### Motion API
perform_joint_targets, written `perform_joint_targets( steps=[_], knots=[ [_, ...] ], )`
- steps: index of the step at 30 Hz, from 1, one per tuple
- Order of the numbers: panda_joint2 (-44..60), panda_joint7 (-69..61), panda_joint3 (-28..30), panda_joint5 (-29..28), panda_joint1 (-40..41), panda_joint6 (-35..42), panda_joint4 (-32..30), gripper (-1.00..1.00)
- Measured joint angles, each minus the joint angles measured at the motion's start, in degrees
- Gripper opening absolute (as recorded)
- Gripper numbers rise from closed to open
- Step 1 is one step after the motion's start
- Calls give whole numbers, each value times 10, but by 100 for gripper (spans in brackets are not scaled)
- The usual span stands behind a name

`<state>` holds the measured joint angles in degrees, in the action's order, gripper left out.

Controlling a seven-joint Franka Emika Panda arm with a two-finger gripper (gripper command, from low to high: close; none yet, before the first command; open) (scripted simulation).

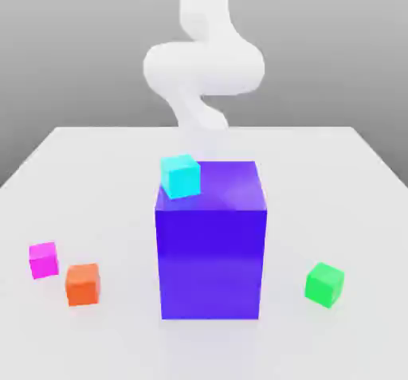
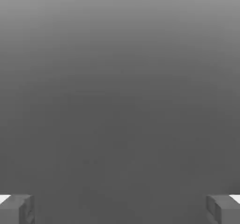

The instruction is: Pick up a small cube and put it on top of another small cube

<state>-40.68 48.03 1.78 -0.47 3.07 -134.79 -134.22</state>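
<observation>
Magenta-pink small plain cube (image 1: 44, 260) sits on the pale grey table (image 1: 103, 163) at the lower left of the exterior view, just beside a small orange cube (image 1: 83, 284). Its target, the small bright green cube (image 1: 324, 284), lies well apart at the lower right. Between them stands a tall blue-purple block (image 1: 211, 243) with a small cyan cube (image 1: 179, 175) perched on its top near the left edge. The white arm (image 1: 203, 68) rises behind the block. In the hand view the gripper (image 2: 120, 209) has its fingers spread wide, with nothing between them.

Nothing is grasped yet. The orange cube's closeness is a risk: a finger descending on that side could nudge it or trap it alongside the magenta one. Carrying the cube across low could strike the block or knock the cyan cube off. An off-centre release could let the cube slide off the equally small green one.
</observation>
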Motion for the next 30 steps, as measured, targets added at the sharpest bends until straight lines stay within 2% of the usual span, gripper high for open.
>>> perform_joint_targets(
  steps=[13, 17, 21, 24, 28, 29, 30],
  knots=[
    [272, 100, 118, -3, 154, -160, -128, 0],
    [356, 116, 160, 16, 195, -208, -167, 0],
    [443, 114, 186, 59, 252, -255, -206, 0],
    [507, 79, 158, 118, 280, -298, -207, 0],
    [589, 31, 75, 182, 351, -361, -190, 0],
    [601, 27, 62, 188, 362, -370, -188, -100],
    [601, 27, 62, 188, 362, -370, -188, -100]
  ],
)
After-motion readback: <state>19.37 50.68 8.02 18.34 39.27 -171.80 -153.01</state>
